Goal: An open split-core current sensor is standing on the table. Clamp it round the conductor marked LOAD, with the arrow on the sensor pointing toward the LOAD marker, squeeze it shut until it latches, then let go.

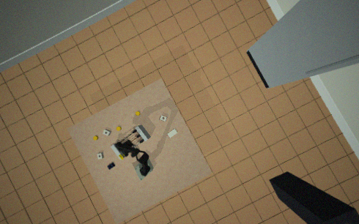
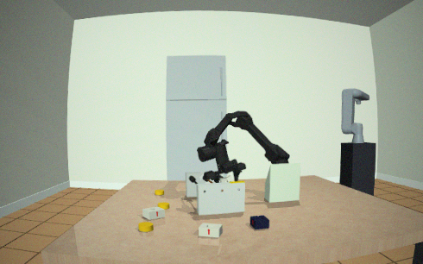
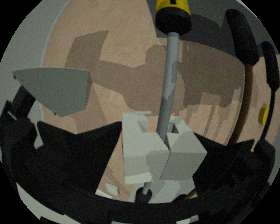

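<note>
The pale split-core sensor (image 3: 151, 157) sits around the grey conductor (image 3: 169, 85) in the wrist view. Its two halves meet at a seam on the near face; whether it is latched cannot be told. A thin red mark shows on its left side, but the arrow's direction is not readable. My gripper (image 3: 151, 128) (image 2: 224, 176) is shut on the sensor, with one black finger against each side. A yellow sleeve (image 3: 173, 6) with a partly cut-off black mark is on the conductor at the top. The LOAD lettering is not readable.
A brown conductor (image 3: 248, 100) runs to the right. The conductors span between a front white block (image 2: 221, 199) (image 1: 118, 151) and a rear block (image 1: 142, 132). Pale boxes (image 2: 154, 213) (image 2: 210, 230), a dark blue box (image 2: 259, 223) and yellow discs (image 2: 146, 227) (image 2: 163, 205) stand nearby. A pale green block (image 2: 282, 183) is beneath the arm's base.
</note>
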